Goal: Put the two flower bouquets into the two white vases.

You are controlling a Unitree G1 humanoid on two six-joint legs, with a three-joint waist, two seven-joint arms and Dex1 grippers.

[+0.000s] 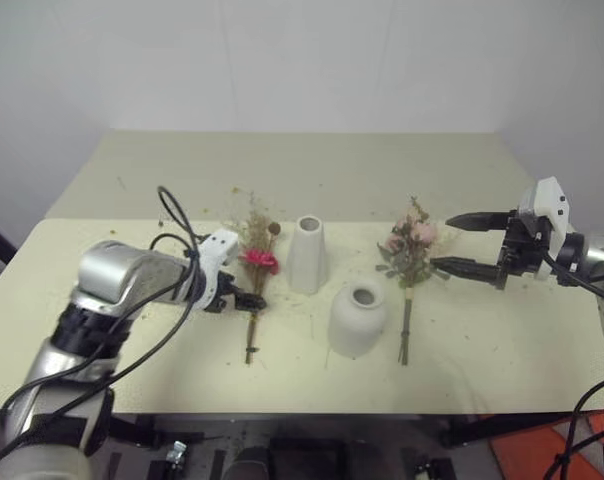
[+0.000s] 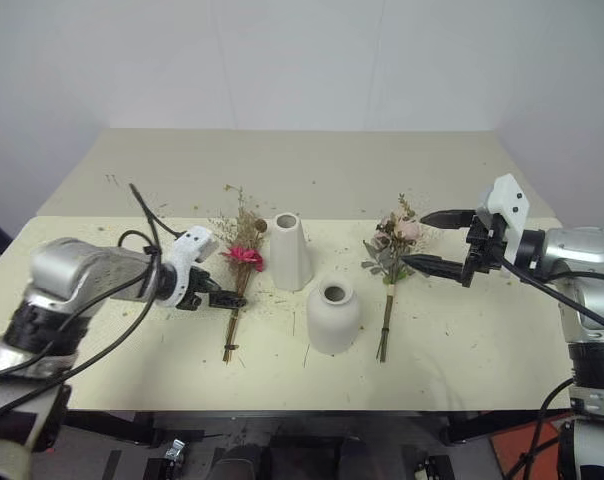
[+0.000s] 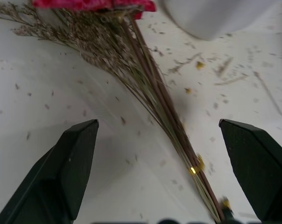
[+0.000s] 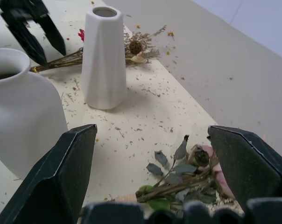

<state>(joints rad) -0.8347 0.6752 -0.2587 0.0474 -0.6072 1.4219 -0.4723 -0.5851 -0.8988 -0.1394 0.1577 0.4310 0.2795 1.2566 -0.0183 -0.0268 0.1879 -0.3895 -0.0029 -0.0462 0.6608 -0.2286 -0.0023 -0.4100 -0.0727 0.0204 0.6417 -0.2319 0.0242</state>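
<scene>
Two bouquets lie flat on the cream table (image 1: pixel 542 350), neither yet in a vase. The dried bouquet with magenta daisies (image 1: pixel 255 262) lies to the left of the tall tapered white vase (image 1: pixel 307 255); the pink rose bouquet (image 1: pixel 410 250) lies to the right of the squat round white vase (image 1: pixel 358 318). The left pincer (image 1: pixel 244 298), fingers spread wide, straddles the dried stems low over the table. The right pincer (image 1: pixel 460 243), also wide open, hovers beside the roses. The pick-up step seems in hand; next, the left fingers likely need to close on the stems
</scene>
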